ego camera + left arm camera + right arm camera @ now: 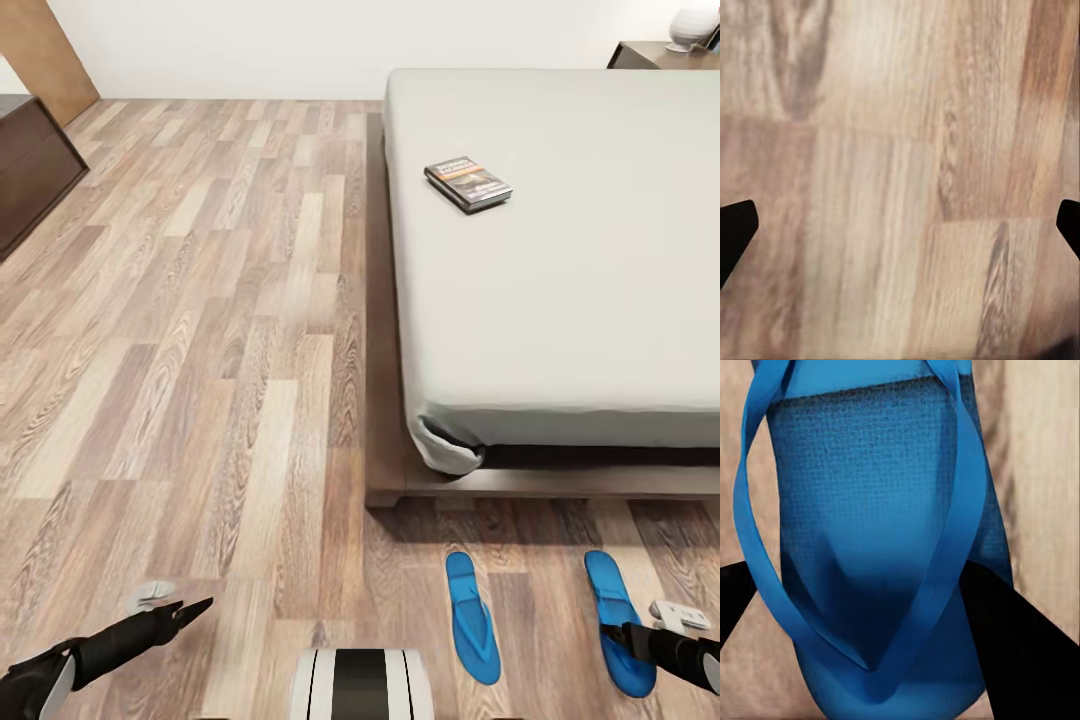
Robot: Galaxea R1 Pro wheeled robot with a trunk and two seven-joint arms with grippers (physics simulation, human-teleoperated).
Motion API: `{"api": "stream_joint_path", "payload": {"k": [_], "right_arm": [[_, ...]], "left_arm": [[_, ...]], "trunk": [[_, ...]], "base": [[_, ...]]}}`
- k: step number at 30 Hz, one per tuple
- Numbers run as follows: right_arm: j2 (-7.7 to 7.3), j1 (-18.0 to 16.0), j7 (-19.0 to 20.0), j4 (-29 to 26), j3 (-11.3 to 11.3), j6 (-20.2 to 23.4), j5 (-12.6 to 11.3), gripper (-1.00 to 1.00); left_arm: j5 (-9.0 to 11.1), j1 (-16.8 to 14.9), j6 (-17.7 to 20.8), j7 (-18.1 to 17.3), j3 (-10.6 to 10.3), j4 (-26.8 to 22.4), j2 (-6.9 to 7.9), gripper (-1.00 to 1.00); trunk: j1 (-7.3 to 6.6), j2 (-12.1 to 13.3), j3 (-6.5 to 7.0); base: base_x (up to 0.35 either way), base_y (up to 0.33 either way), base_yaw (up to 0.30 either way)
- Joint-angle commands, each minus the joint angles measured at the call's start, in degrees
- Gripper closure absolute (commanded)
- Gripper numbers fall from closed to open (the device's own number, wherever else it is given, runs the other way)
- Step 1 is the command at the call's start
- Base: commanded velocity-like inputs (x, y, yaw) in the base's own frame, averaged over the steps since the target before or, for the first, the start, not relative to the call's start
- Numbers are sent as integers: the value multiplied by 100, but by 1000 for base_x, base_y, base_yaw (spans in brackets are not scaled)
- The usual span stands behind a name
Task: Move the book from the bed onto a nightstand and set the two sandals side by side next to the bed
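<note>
Right gripper (628, 632): lower right of head view, low over the right sandal (620, 622); wrist view has dark fingers (1020, 652) either side of the blue sole and strap, spread, not pinching it yet by the look of it.
Left gripper (900, 232): lower left of head view, over bare wood floor (200, 350); jaws spread, holding nothing.
Sandals: 2 on the floor at bottom of frame, past the bed's foot; left sandal (471, 617) well apart from the right one.
Book (468, 183): upper middle, flat on the bed (560, 300), near its left edge.
Nightstand (650, 55): top right corner, a pale object on top.
Risk 1: thin flat sole; fingers may close on the strap alone, sandal swings or slips.
Risk 2: pressing down could skid it across the planks.
Containers: none seen; nightstand drawers not discernible.
</note>
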Motion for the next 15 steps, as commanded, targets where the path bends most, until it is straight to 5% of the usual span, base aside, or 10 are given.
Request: {"api": "stream_joint_path", "payload": {"k": [1,8,12,15], "right_arm": [[-7,-3,-9,-5,22,27,-44,100],[-1,-3,-175,8,22,-65,-36,100],[1,-3,-1279,20,28,-604,-40,100],[2,-3,-1544,18,30,-715,-43,100]], "left_arm": [[-43,-5,50,-41,39,-4,-6,-100],[-43,-5,50,-41,40,-4,-6,-100],[-29,-5,50,-41,45,-4,-6,-100],[-26,-5,50,-41,48,-4,-6,-100]], "trunk": [[-1,-2,-3],[-1,-2,-3],[-1,-2,-3],[-1,-2,-3]], "base": [[0,311,0],[0,310,0],[0,138,0],[0,24,0]]}}
